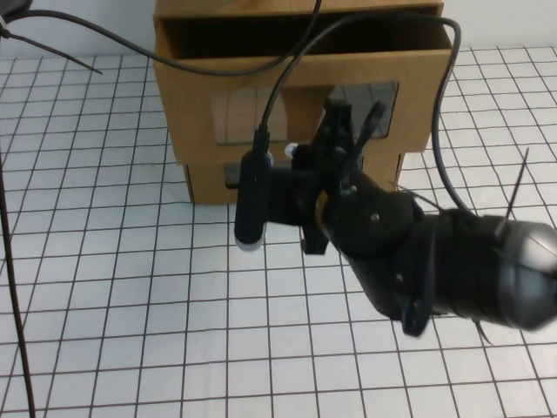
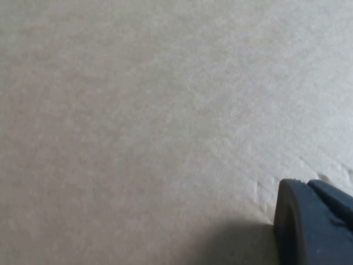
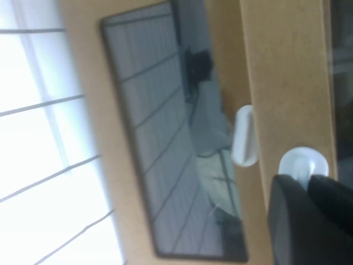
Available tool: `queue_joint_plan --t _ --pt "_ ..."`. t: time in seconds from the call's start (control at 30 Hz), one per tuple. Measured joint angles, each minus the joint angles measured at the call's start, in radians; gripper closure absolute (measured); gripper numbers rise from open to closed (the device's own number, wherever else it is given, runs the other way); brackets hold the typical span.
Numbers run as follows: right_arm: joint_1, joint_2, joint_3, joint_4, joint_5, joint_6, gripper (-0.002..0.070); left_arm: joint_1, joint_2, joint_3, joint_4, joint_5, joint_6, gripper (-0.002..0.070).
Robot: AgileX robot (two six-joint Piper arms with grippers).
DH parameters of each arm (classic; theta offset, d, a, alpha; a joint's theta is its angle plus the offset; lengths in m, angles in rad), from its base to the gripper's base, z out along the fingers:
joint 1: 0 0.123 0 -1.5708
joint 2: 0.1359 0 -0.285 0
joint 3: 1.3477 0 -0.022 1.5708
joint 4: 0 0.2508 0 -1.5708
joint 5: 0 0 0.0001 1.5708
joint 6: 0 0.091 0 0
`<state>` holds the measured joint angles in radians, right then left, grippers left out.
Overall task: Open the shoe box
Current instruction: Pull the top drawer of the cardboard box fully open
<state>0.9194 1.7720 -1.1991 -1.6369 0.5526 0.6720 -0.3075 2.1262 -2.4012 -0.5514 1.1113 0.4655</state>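
The brown cardboard shoe box (image 1: 200, 96) stands at the back of the table, with a dark gap along its top. Its front panel (image 3: 276, 66) has a clear window (image 3: 165, 143) and a small white knob (image 3: 303, 161). My right gripper (image 1: 338, 122) reaches from the right onto the middle of that panel. In the right wrist view the right gripper (image 3: 309, 185) is shut on the knob. A second white knob (image 3: 244, 135) sits beside it, untouched. My left gripper (image 2: 311, 221) lies close against a pale cardboard surface; the left arm is outside the high view.
The table (image 1: 130, 305) is white with a grid of dark lines. Black cables (image 1: 218, 65) hang across the box's top and front, and another cable (image 1: 10, 287) runs down the left edge. My right arm (image 1: 452, 270) fills the right front.
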Motion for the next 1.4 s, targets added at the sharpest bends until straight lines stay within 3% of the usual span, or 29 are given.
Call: queue_joint_plan --t 0.67,1.4 --pt "0.233 -0.247 0.224 0.190 0.154 0.003 0.0666 0.000 0.000 0.000 0.002 0.000 -0.039 0.0680" --pt "0.310 -0.255 0.224 0.355 0.254 -0.027 0.0657 0.000 0.000 0.000 0.002 0.002 -0.040 0.0680"
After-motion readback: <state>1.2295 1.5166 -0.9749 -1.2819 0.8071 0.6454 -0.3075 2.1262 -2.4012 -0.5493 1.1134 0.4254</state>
